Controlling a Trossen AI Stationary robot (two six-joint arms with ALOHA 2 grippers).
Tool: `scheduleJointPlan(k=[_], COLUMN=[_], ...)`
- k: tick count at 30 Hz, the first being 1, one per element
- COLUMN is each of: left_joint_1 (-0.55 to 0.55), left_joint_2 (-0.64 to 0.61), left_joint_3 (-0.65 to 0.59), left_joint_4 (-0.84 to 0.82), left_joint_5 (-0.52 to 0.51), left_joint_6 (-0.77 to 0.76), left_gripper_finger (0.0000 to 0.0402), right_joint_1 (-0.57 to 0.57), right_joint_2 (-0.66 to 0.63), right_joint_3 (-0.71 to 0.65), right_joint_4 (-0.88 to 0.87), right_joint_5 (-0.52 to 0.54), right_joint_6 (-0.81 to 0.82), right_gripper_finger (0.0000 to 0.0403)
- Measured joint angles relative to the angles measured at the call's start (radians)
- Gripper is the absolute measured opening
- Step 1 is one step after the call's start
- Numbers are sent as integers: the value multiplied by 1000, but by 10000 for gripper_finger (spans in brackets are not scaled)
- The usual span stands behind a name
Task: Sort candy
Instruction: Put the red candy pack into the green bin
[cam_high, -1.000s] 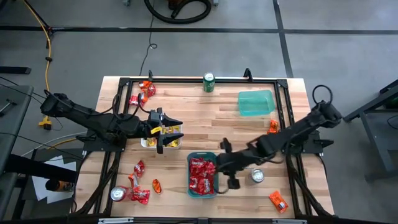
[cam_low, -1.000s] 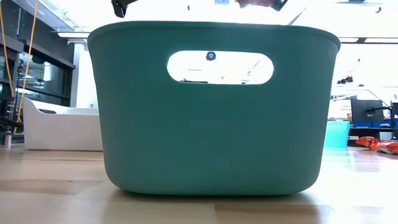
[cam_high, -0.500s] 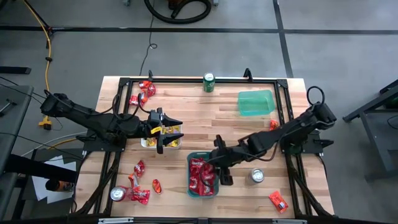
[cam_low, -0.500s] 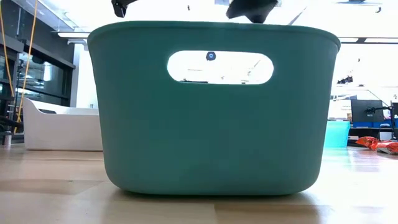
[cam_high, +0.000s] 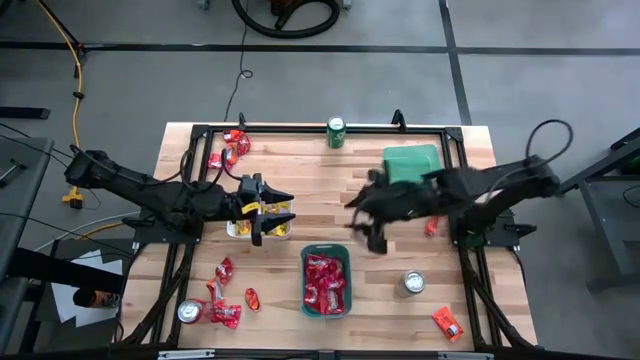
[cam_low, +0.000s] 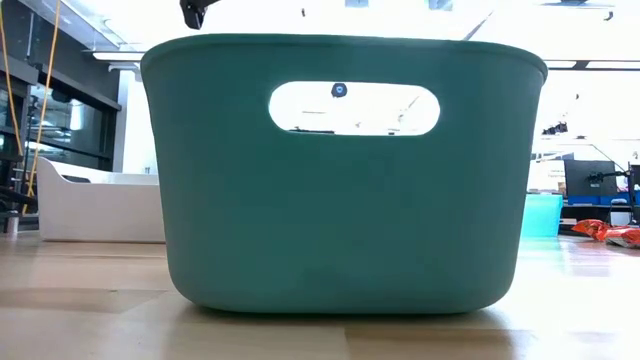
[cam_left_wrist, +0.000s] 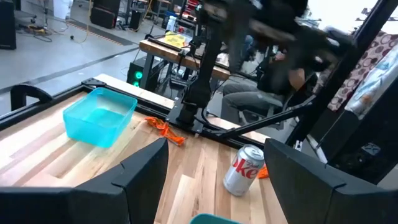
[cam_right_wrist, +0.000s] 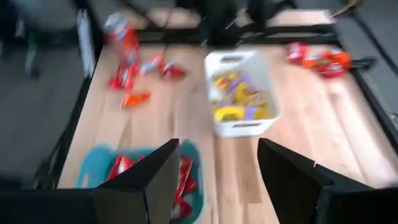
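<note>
Directly below and ahead of the right gripper, a teal bin is sitting on the wooden table, holding a heap of red candy packets. The right gripper's fingers are standing spread, nothing between them, and the gripper is hanging above bare wood between the teal bin and a light blue tray.

Beside the teal bin, a white bin is holding yellow and purple packets; the left gripper is hovering over it with fingers parted and empty.

Near the teal bin's other side, a silver can is standing upright; one orange packet is lying past it by the table edge, and another is lying under the right arm.

Farther from the right gripper, beyond the white bin, loose red packets and one orange packet are lying scattered beside a red can.

Farthest off, more red packets are lying at a table corner, and a green can is standing at the table's far edge. The light blue tray is empty.
</note>
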Motion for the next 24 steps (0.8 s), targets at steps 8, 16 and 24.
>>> scheduleJointPlan(k=[8,16,24], left_joint_1=[0,91,485], left_joint_2=[-40,-38,172], left_joint_3=[0,57,399], left_joint_4=[-3,-139,-991], left_joint_5=[10,-20,-23], left_joint_6=[136,-60,-110], left_gripper_finger=[252,252,252], right_joint_1=[-11,-12,-106], right_joint_2=[-238,-307,-318], right_joint_3=[-369,-604,-605], right_joint_4=[299,585,587], right_joint_5=[82,99,111], right_joint_6=[234,413,213], right_gripper_finger=[206,206,206])
